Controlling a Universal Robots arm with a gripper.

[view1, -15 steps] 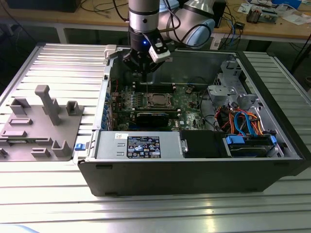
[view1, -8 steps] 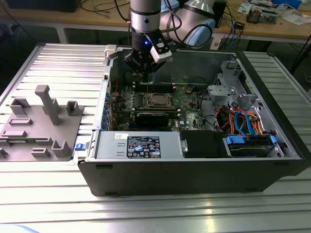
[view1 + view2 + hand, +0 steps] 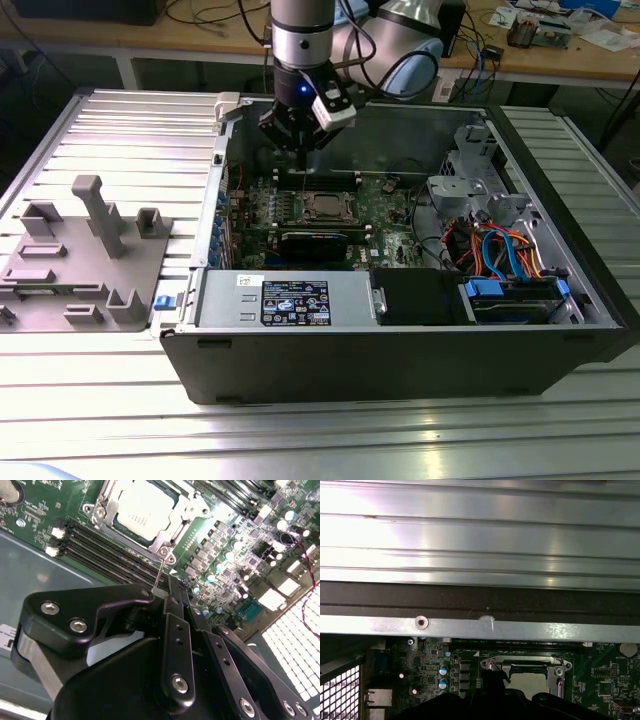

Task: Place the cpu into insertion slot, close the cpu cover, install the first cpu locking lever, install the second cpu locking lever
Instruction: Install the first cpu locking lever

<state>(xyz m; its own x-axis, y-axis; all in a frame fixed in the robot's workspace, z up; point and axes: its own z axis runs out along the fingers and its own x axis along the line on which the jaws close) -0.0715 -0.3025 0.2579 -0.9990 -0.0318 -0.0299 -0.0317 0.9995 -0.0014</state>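
The cpu (image 3: 142, 507) lies silver face up in the insertion slot (image 3: 101, 511) of the green motherboard, with the cpu cover (image 3: 186, 511) flat around it as a silver frame. A thin wire locking lever (image 3: 159, 572) rises from the socket's corner and ends right at my fingertips; I cannot tell if it is pinched. In the second wrist view my gripper (image 3: 172, 587) has its black fingers together. In the exterior view the gripper (image 3: 300, 140) hangs above the board, a little behind the cpu (image 3: 325, 205). The first wrist view shows the cover (image 3: 527, 665) and cpu (image 3: 527, 682).
Black memory slots (image 3: 110, 550) run beside the socket. The open case holds a power supply (image 3: 290, 295) at the front and a drive cage with coloured cables (image 3: 500, 250) at the exterior view's right. The case rim (image 3: 470, 627) is close. A grey fixture (image 3: 85, 260) sits on the table at the left.
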